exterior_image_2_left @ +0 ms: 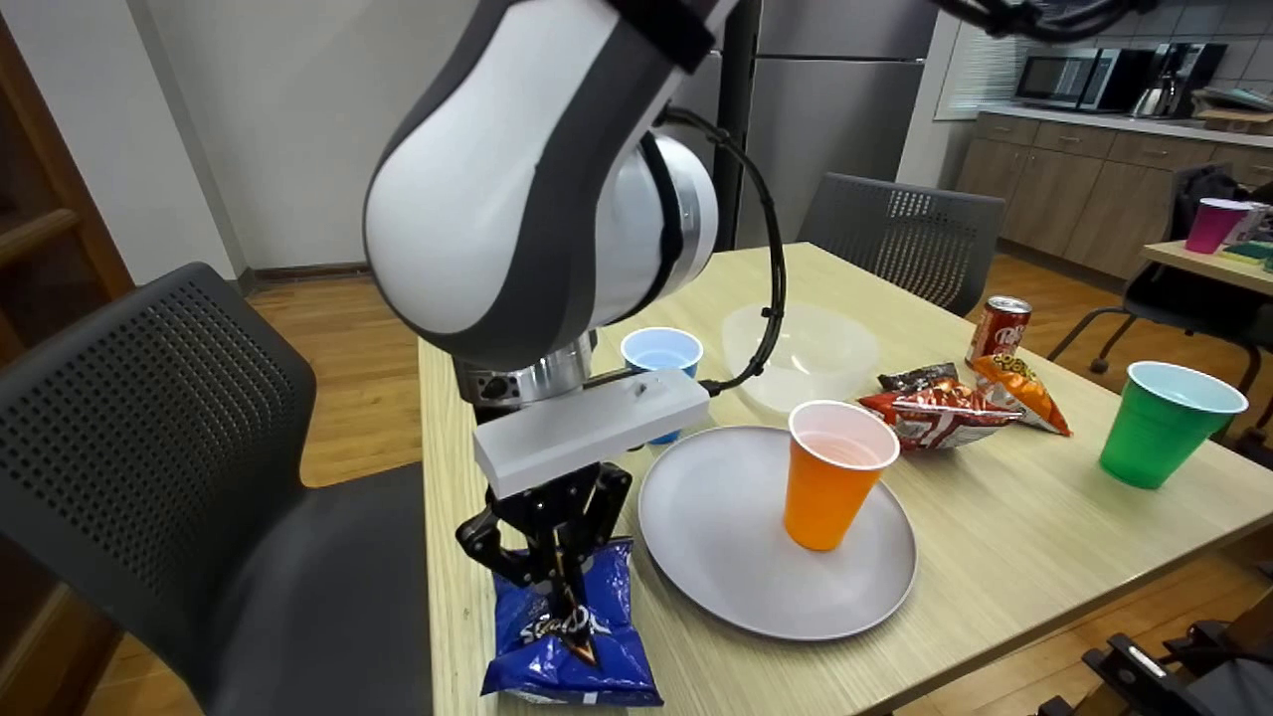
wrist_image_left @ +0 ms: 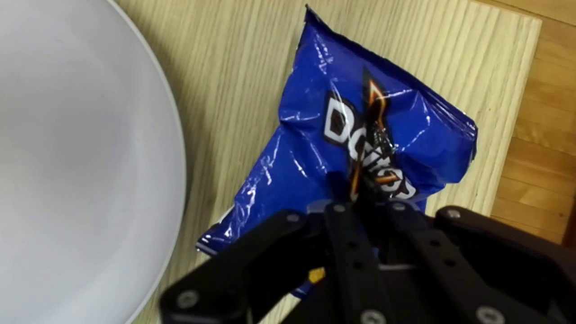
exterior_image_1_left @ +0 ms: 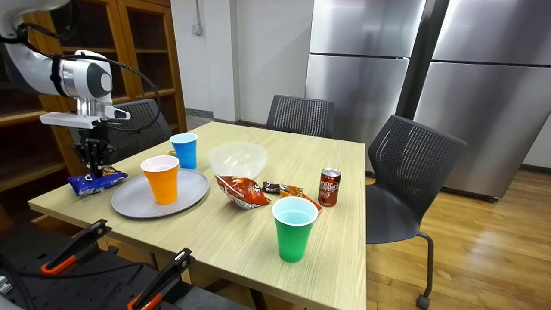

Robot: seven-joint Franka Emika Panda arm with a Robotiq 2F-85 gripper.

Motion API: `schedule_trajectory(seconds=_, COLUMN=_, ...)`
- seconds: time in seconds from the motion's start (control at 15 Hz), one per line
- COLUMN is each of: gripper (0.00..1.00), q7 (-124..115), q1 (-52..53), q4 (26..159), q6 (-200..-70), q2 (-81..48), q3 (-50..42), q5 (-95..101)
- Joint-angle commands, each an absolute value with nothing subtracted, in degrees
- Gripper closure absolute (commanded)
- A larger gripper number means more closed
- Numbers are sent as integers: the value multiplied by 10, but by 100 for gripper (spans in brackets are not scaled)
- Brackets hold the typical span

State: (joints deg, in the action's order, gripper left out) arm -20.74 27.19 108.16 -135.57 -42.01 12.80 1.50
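A blue Doritos bag (wrist_image_left: 306, 144) lies on the table near its corner, print side up, in the wrist view. My gripper (wrist_image_left: 365, 202) points down over its middle, with the fingers close together and the film creased and gathered between them, so it is shut on the bag. In an exterior view the black gripper (exterior_image_2_left: 569, 602) presses into the front of the blue bag (exterior_image_2_left: 615, 651), which still rests on the tabletop. Seen from farther off, the gripper (exterior_image_1_left: 94, 171) covers part of the bag (exterior_image_1_left: 84, 185). The fingertips themselves are partly hidden in the folds.
Beside the bag is a grey plate (exterior_image_2_left: 716, 557) bearing an orange cup (exterior_image_2_left: 830, 487). Behind stand a blue cup (exterior_image_1_left: 186, 151) and a translucent bowl (exterior_image_1_left: 238, 159). Farther along are a red chip bag (exterior_image_1_left: 243, 191), other snack packets, a Dr Pepper can (exterior_image_1_left: 329, 187) and a green cup (exterior_image_1_left: 294, 230).
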Motion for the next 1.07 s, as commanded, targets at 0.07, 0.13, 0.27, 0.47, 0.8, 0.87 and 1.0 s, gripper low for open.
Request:
schedule_trajectory(seconds=0.07, gripper=100, q7=-192, q1=271, q4=1072, q6=-1337, q2=-413, q3=128, q5=5)
schedule_trajectory(seconds=0.13, gripper=100, q7=-192, q1=271, q4=1077, q6=-1341, q2=-407, q3=128, q5=6)
schedule_trajectory(seconds=0.27, gripper=100, q7=-192, q1=269, q4=1090, q6=-1351, q2=-393, q3=129, q5=6)
schedule_trajectory(seconds=0.47, gripper=100, q7=-197, q1=272, q4=1108, q6=-1368, q2=-366, q3=126, q5=11)
schedule_trajectory(seconds=0.8, gripper=100, q7=-199, q1=267, q4=1146, q6=-1397, q2=-306, q3=127, q5=11)
schedule_trajectory(seconds=0.87, gripper=100, q7=-198, q1=265, q4=1155, q6=-1402, q2=-292, q3=127, q5=10)
schedule_trajectory(seconds=1.0, gripper=100, q7=-196, q1=258, q4=1173, q6=-1411, q2=-264, q3=128, q5=7)
